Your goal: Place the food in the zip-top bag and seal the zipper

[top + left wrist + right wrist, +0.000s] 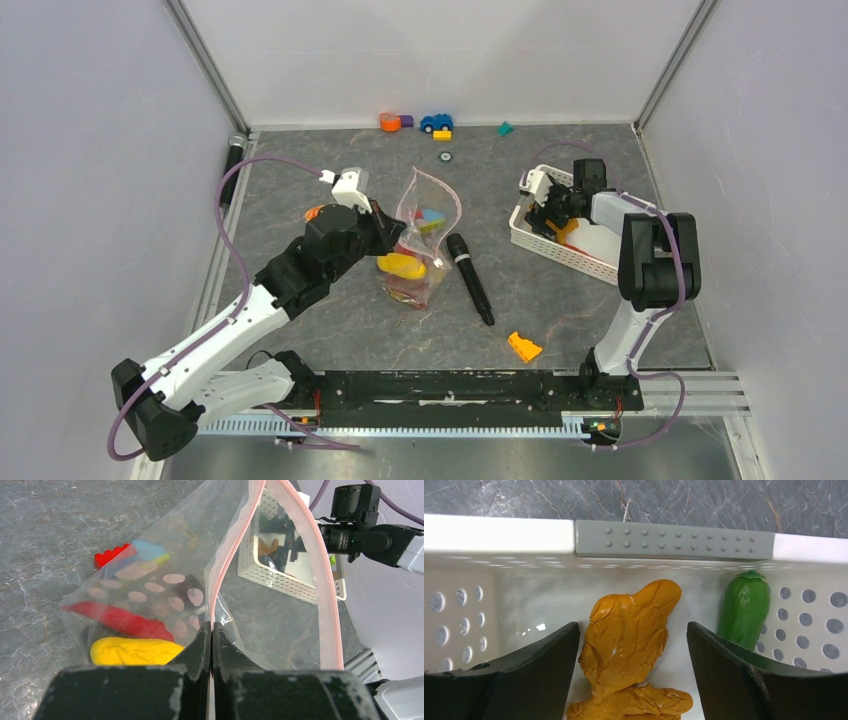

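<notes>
Zip-top bag [425,238] pinched in left jaws, microphone [470,278] beside; right jaws spread in basket [558,254].

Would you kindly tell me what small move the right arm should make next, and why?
Probably close the right jaws on the crinkled orange toy food in the white perforated basket: they stand open either side of it, the green toy pepper outside them. The left jaws, shut on the clear dotted zip-top bag's edge, hold its mouth open.
</notes>
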`<state>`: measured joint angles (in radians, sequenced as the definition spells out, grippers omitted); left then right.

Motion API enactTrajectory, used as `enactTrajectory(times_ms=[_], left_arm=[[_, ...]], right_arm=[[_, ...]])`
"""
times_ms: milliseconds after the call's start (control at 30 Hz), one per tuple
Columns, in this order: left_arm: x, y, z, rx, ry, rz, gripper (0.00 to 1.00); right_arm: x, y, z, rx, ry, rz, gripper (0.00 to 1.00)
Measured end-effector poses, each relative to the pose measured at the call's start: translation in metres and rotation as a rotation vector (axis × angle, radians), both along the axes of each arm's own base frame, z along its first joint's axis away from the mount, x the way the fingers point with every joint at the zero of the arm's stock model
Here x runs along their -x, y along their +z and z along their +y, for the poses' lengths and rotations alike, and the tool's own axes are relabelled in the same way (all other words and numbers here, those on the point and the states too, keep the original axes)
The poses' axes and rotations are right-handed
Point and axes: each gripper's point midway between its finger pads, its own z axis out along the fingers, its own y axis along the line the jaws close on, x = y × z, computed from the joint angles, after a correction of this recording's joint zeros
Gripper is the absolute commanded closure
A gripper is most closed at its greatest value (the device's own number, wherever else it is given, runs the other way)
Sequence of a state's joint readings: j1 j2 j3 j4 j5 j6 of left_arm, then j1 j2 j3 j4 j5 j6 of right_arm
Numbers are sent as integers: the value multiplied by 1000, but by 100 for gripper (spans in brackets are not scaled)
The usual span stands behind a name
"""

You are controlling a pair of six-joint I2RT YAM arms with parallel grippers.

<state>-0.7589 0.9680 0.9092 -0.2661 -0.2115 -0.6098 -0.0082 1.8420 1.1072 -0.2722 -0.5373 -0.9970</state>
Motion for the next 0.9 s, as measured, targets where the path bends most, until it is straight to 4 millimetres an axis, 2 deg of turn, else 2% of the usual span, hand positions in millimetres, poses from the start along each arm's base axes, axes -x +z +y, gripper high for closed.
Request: enactTrajectory(times_ms=[67, 167, 333, 467, 600, 800, 900], left_arm=[[0, -1, 0, -1, 1, 5, 98], [1, -4, 1, -5, 2, 16, 98], [3, -10, 2, -19, 6, 40, 98], [2, -13, 2, -20, 10, 51, 98], [1, -15, 3, -27, 23, 58, 98], [0, -12, 4, -24, 34, 57, 98], [0, -11, 4, -23, 34, 57, 98]], right_arm=[[-3, -1, 0, 0, 0, -8, 20], [-8, -2, -1, 4, -2, -17, 30], [-12, -5, -2, 19, 9, -29, 61], [-14, 0, -4, 37, 20, -51, 76], [-11, 22, -4, 42, 24, -106, 82], [5, 44, -5, 31, -2, -152, 84], [13, 67, -4, 17, -23, -220, 85]])
